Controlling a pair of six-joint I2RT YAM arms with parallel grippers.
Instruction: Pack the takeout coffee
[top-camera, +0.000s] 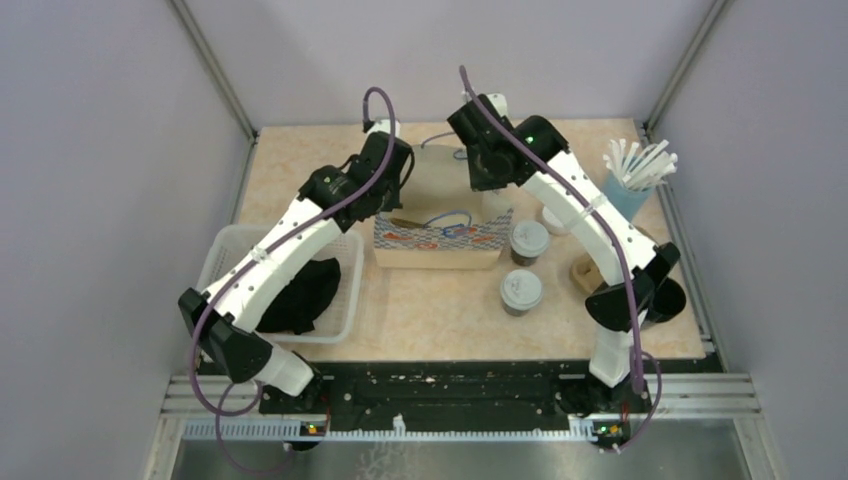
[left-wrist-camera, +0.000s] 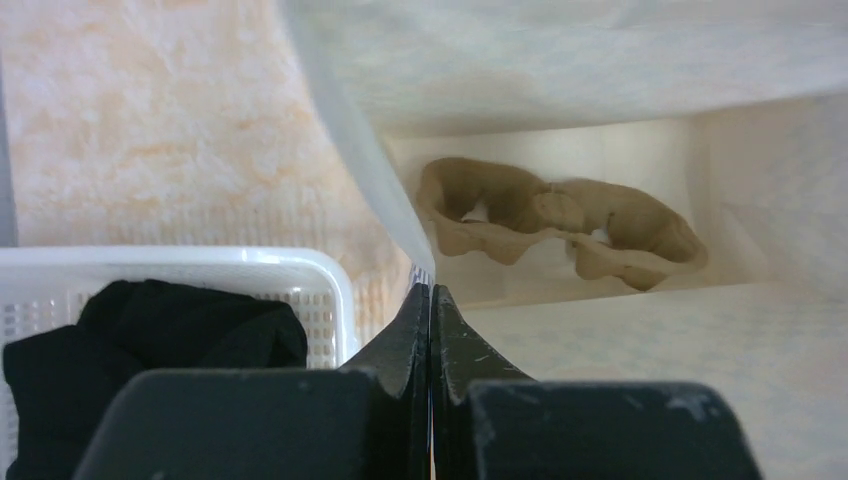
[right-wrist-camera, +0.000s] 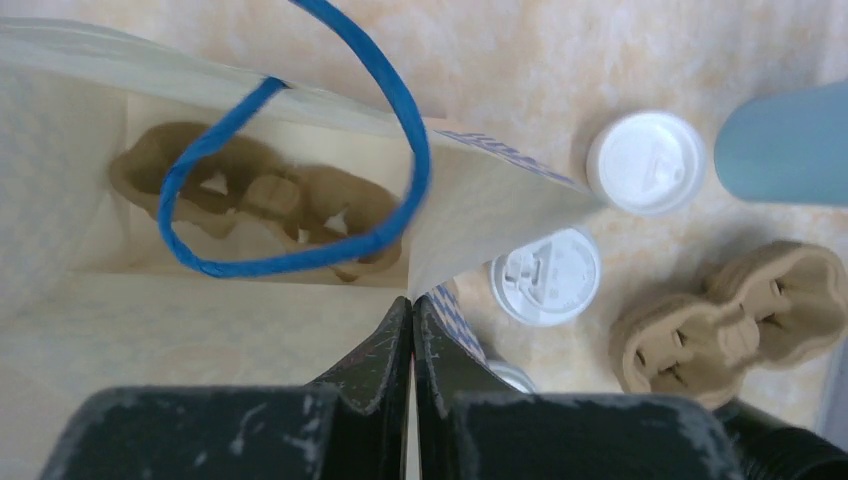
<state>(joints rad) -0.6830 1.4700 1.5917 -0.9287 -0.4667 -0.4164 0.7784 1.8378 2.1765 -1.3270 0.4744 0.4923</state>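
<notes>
We find the left end effector (left-wrist-camera: 430, 292) clenched, its fingers pinching the left rim of the paper bag (top-camera: 437, 245) as seen from overhead. The right end effector (right-wrist-camera: 412, 303) is likewise clenched on the bag's right rim, near the blue handle (right-wrist-camera: 280, 265). The bag stands open at the centre of the counter (top-camera: 430, 315). A cardboard carrier (left-wrist-camera: 560, 220) lies on its bottom.

Both cups of takeout coffee stand outside the bag, to its right in the overhead frame. The first coffee cup (top-camera: 529, 240) is just beside the bag's lower right corner, and the second coffee cup (top-camera: 521, 291) is below it, apart from the bag. Both are upright and lidded.

A second carrier (right-wrist-camera: 735, 320), a loose white lid (right-wrist-camera: 646, 162) and a blue cup (right-wrist-camera: 790, 145) sit further right. At frame left, a white basket (top-camera: 222, 255) holds a black cloth (top-camera: 300, 295).
</notes>
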